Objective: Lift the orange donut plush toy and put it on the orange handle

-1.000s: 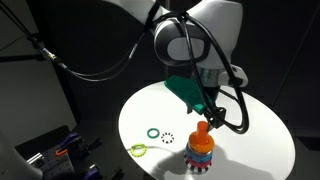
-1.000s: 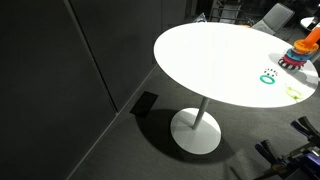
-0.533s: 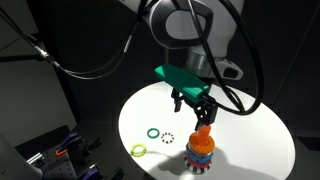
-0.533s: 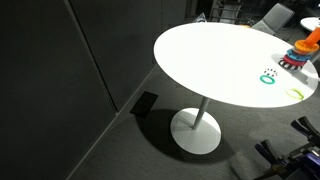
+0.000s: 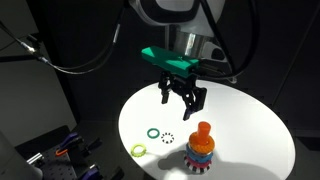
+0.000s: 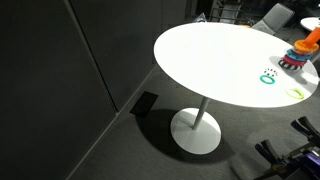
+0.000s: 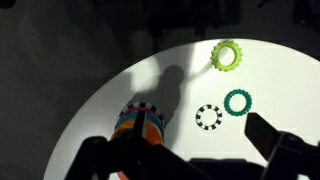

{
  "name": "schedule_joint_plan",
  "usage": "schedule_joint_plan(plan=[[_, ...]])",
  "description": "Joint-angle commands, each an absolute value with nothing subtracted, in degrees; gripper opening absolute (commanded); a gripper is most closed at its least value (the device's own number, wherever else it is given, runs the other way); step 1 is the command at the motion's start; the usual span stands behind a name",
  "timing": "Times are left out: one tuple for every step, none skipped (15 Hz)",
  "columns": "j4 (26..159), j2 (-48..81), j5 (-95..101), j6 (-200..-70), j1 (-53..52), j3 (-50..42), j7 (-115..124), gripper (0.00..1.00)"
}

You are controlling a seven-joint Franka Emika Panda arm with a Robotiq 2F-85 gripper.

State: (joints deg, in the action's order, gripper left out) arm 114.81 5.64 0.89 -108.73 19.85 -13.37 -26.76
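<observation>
- End effector (image 5: pixel 184 101): spread wide, empty, hanging above the surface (image 5: pixel 250 130), up and to one side of the stack and well clear of it.
- Orange donut plush toy (image 5: pixel 201 143): seated around the orange handle (image 5: pixel 203 129), resting on the blue and red ring base (image 5: pixel 199 158); rounded handle top protruding above it.
- Same stack at the far table edge in an exterior view (image 6: pixel 303 50).
- Dark-green ring (image 7: pixel 238 102), yellow-green ring (image 7: pixel 227 55) and black dotted ring (image 7: pixel 208 117): flat on the surface, apart from the stack.
</observation>
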Motion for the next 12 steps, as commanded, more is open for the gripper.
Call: schedule_joint_plan(plan=[[117.82, 0.70, 2.97, -107.85, 17.82, -13.62, -23.70, 1.00], [118.60, -0.30, 3.20, -108.39, 17.27, -13.49, -22.78, 1.00], [119.36, -1.39, 3.21, -108.58, 16.59, -13.24, -21.68, 1.00], [119.97, -2.29, 3.25, -108.52, 15.99, -13.09, -20.79, 1.00], [120.75, -3.32, 3.31, -108.59, 15.29, -12.84, -19.70, 1.00], [121.42, -4.24, 3.26, -108.72, 14.65, -12.65, -18.73, 1.00], [122.16, -5.17, 3.12, -108.75, 14.02, -12.41, -17.79, 1.00], [122.82, -6.11, 2.83, -108.79, 13.41, -12.15, -16.91, 1.00], [123.50, -6.93, 2.24, -108.77, 12.79, -11.83, -15.96, 1.00], [123.98, -7.61, 1.90, -108.70, 12.26, -11.54, -15.24, 1.00], [124.51, -8.28, 1.66, -108.77, 11.71, -11.31, -14.49, 1.00], [124.91, -8.79, 1.76, -108.87, 11.20, -10.97, -13.52, 1.00]])
